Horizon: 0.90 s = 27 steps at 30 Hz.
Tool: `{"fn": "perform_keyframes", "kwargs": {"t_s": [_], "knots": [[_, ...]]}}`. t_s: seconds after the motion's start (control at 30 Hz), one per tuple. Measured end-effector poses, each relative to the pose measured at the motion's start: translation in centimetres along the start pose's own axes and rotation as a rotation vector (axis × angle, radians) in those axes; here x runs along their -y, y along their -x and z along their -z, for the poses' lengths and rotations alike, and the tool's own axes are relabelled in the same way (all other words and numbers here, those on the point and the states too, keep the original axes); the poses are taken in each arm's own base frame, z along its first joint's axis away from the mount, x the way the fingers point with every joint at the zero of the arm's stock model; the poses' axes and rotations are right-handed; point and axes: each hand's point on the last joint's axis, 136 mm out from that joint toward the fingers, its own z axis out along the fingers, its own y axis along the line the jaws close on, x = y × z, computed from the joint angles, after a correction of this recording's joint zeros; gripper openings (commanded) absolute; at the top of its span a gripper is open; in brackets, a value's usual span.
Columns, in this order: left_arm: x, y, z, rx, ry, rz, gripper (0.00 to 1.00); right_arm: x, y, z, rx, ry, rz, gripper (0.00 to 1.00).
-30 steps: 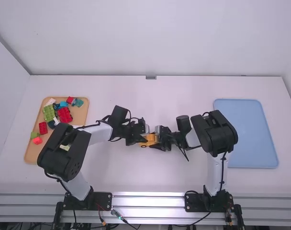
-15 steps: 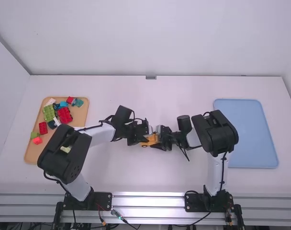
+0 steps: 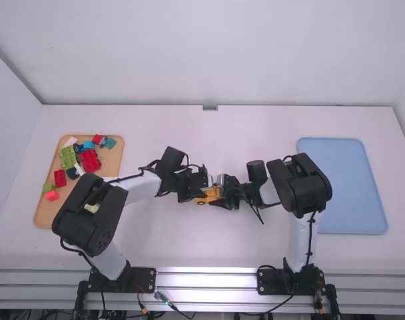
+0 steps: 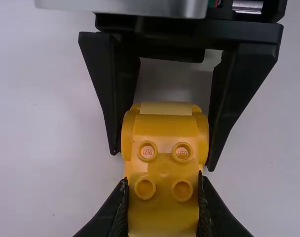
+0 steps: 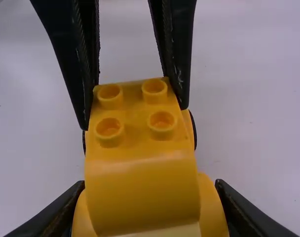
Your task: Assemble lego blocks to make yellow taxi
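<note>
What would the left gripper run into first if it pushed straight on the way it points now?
Most likely the right gripper, whose fingers face the left gripper from the other end of the yellow taxi body both hold; the gap between them is hard to judge.

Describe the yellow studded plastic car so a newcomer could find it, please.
Look between the rectangular tan tray and blue tray on the white table. The black left gripper and right gripper pinch this car, unlike the tan tray's loose plastic bricks.

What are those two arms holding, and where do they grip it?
Both hold one yellow block car: the left gripper pinches the sides of its studded end, the right gripper the sides of its rounded end.
</note>
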Motion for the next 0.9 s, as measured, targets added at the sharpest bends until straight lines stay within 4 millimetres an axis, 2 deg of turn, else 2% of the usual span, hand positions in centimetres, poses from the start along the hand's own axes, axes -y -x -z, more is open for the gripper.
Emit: {"fn": "perform_keyframes", "kwargs": {"t_s": [0.27, 0.33, 0.37, 0.63, 0.77, 0.8, 0.87, 0.9], "knots": [[0.0, 0.0, 0.0, -0.009, 0.003, -0.003, 0.04, 0.0, 0.0, 0.0, 0.001, 0.0, 0.0, 0.57], [0.0, 0.0, 0.0, -0.009, 0.004, -0.003, 0.12, 0.0, 0.0, 0.0, 0.0, 0.0, 0.0, 0.57], [0.0, 0.0, 0.0, -0.009, 0.004, -0.003, 0.21, 0.0, 0.0, 0.0, 0.0, 0.0, 0.0, 0.57], [0.1, 0.0, -0.1, -0.013, 0.004, 0.005, 0.33, 0.1, 0.0, 0.0, -0.002, -0.002, -0.002, 0.57], [0.8, -0.5, -1.0, -0.047, -0.015, 0.008, 0.44, -0.4, 0.2, -0.5, -0.002, 0.014, 0.007, 0.57], [1.2, -0.7, -1.3, -0.055, -0.024, 0.009, 0.43, -0.5, 0.2, -0.6, -0.003, 0.017, 0.007, 0.57], [1.4, -0.8, -1.4, -0.061, -0.03, 0.01, 0.49, -0.7, 0.2, -0.7, -0.003, 0.023, 0.008, 0.57], [1.4, -0.8, -1.4, -0.061, -0.031, 0.012, 0.48, -0.6, 0.2, -0.8, -0.004, 0.021, 0.01, 0.57]]}}
